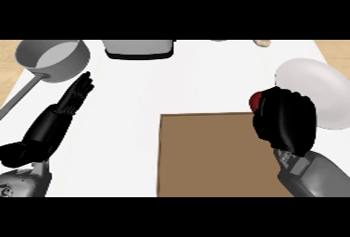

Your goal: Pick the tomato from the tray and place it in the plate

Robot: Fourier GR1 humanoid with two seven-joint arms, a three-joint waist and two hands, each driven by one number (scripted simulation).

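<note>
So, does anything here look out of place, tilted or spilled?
Nothing stands out. The right hand is curled round the tomato beside the white plate, above the brown tray's right edge. The saucepan stands upright; the left hand rests open at the left.

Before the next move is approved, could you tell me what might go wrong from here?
1. The right hand hides most of the tomato, so its seating cannot be checked; it might slip out short of the plate.
2. The plate lies near the counter's right edge; an overshoot could nudge it or roll the tomato off.
</note>
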